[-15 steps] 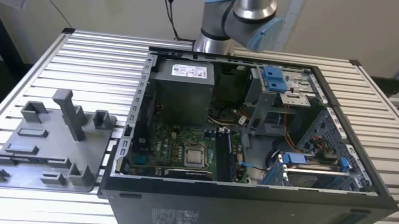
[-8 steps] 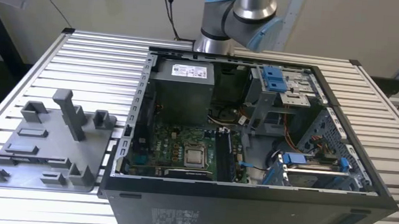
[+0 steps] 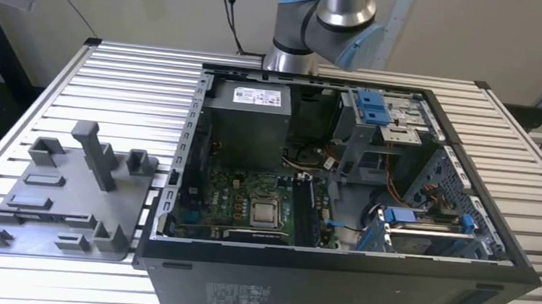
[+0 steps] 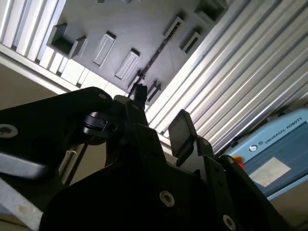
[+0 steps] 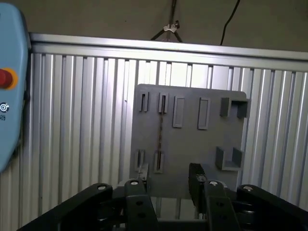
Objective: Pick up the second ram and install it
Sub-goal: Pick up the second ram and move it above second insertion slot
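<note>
Silver slats make up the big table (image 3: 122, 75); near its front corner on the exterior view's left lies a grey plate (image 3: 65, 186) with little holders on it; further to the exterior view's right stands the open computer case (image 3: 338, 288), close to the table's front edge; the robot arm (image 3: 325, 18) rises behind the case, by the back edge.

In the first wrist view the gripper (image 5: 169, 179) hangs high over the plate; its two fingers (image 5: 195, 175) are apart, with nothing between them. The second ram (image 5: 160, 130) is on the plate; it is a skinny dark stick standing on its thin edge, with each end stuck in a small holder (image 5: 162, 103); it runs along one side edge of the plate, not down the middle. In the second wrist view the second ram (image 4: 155, 55) seems to line up more with one finger than with the gap.

I think the job right now is to grab it; to do that well, the gap should sit right over it, one finger on each flat side; the fingers should meet it near the middle of its length, so it does not tip; the squeeze should be soft, because it looks easy to bend; it should come straight up out of the holders, not at a slant.
</note>
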Robot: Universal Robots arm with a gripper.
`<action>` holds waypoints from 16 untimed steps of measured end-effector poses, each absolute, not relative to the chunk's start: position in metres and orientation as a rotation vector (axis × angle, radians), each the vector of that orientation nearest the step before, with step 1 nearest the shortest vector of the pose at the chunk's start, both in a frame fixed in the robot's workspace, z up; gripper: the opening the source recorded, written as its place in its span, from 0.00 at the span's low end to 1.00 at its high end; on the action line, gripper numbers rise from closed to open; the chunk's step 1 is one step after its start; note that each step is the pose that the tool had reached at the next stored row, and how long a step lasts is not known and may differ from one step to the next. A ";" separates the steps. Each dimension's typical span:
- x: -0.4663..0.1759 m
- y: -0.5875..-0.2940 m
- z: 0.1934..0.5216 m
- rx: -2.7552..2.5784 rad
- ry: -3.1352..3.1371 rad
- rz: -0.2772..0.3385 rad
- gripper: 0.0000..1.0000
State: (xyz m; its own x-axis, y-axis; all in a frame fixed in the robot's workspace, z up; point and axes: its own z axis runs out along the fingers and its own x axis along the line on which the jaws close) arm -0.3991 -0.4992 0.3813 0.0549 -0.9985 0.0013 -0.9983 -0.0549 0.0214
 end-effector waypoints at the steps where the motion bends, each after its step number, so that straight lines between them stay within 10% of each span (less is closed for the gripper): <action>1: -0.399 -0.499 0.381 2.271 -2.147 -0.022 0.48; 16: -0.399 -0.499 0.380 2.281 -2.136 -0.022 0.48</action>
